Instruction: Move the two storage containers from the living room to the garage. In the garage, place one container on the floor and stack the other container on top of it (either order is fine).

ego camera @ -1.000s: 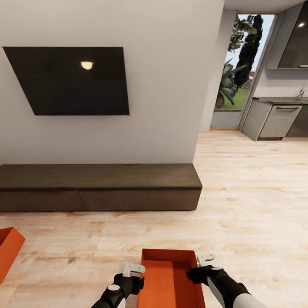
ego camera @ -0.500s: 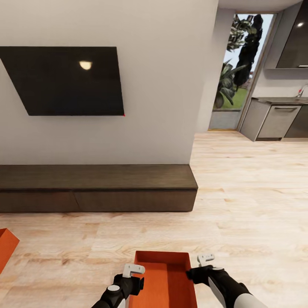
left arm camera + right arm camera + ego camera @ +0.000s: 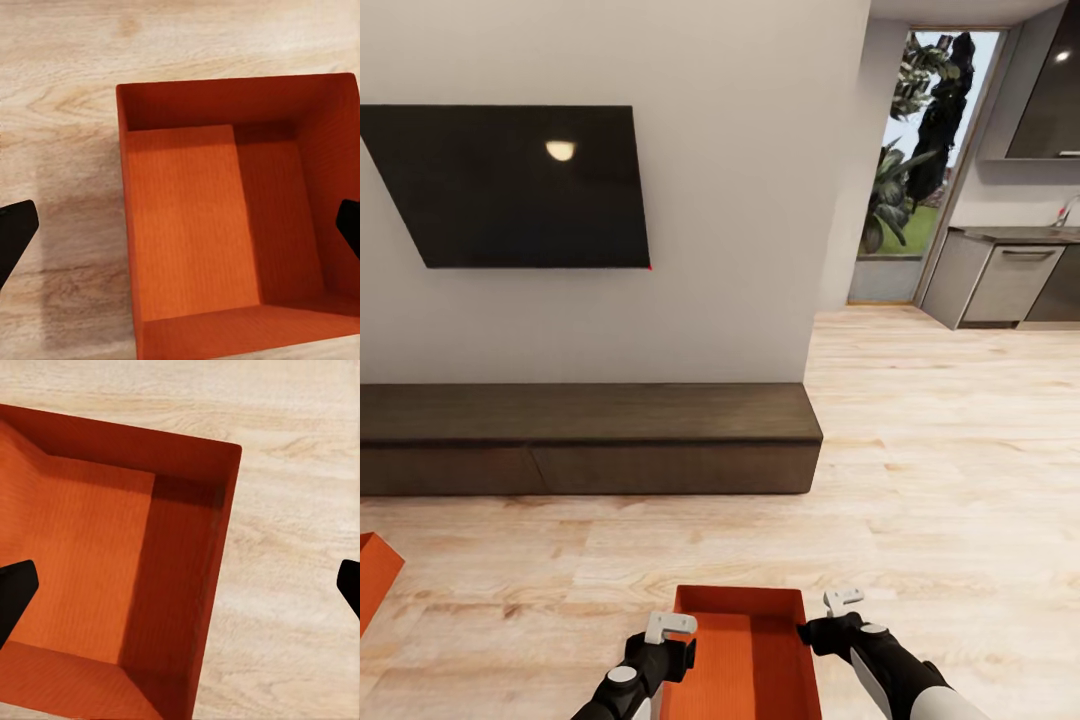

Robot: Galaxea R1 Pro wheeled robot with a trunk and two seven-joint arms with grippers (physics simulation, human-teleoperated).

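Orange-red thin-walled lidless storage bin (image 3: 745, 650) sits on the pale wood-plank floor (image 3: 940, 480), flanked by left hand (image 3: 665, 640) and right hand (image 3: 835, 615), both spread apart. Grasping stage; next, clamp opposite rims.

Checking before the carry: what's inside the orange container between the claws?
Nothing: the container shows a bare orange bottom and walls in both wrist views. The wood floor directly under it is covered.

black tv (image 3: 510, 185), dark low cabinet (image 3: 585, 438), pale plank floor (image 3: 940, 470)
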